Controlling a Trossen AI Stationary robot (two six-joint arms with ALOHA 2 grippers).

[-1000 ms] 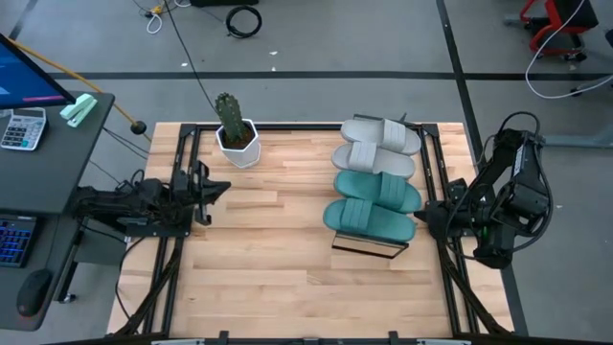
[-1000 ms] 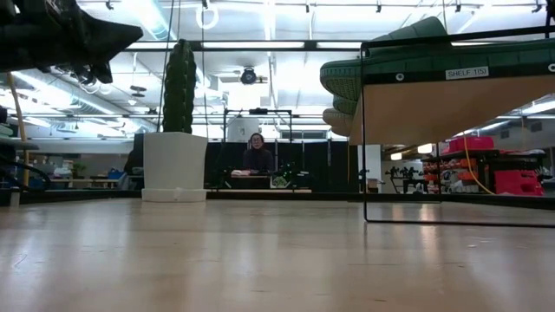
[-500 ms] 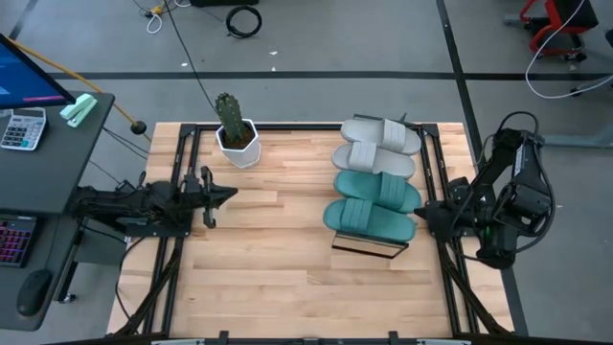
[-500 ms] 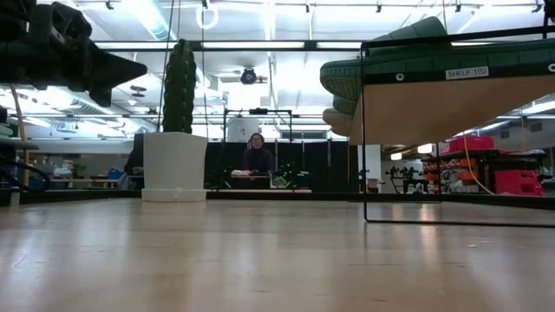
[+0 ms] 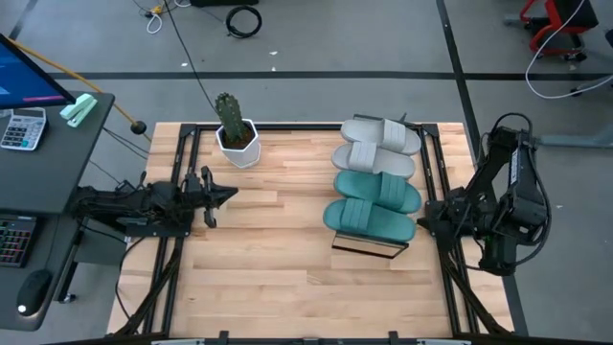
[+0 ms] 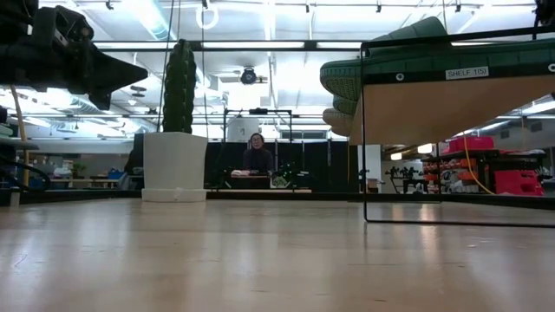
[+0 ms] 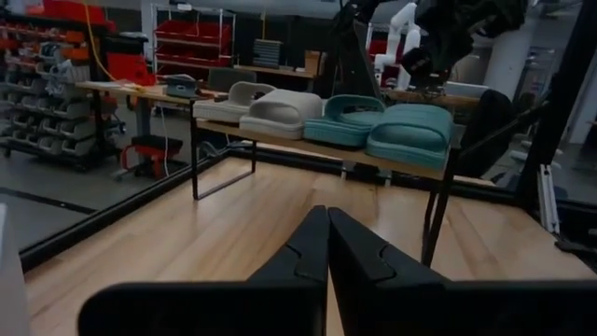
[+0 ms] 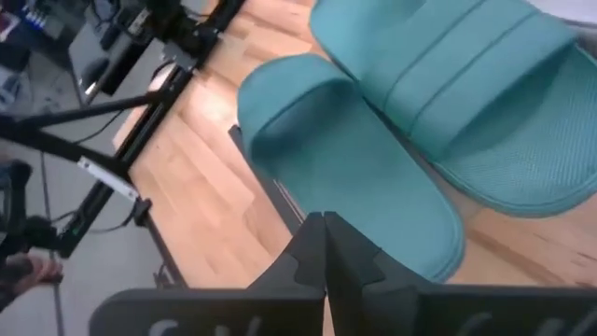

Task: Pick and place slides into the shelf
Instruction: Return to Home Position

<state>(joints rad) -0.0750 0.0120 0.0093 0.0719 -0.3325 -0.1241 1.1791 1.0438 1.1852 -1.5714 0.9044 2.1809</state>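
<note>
Slides [image 5: 375, 177], two grey and two teal, lie side by side on the shelf [image 5: 370, 243] in the high view, so placing looks finished. The left gripper [image 5: 220, 192] and right gripper [image 5: 422, 218] sit at opposite edges, clear of the load. In the low view, the slides overhang the shelf's top. In the left wrist view, the jaws are pressed together and empty. In the right wrist view, the jaws are likewise closed on nothing, near the end teal slide [image 8: 373, 177].

Ahead of the left claw [image 5: 227, 192], a wide stretch of bare table [image 5: 278, 244] lay open as far as the shelf [image 6: 460, 100]. A potted cactus [image 5: 233, 129] stood off to one side. The right claw [image 5: 421, 221] had the shelf's end and the nearest green sandal [image 5: 369, 218] directly in front of it.
</note>
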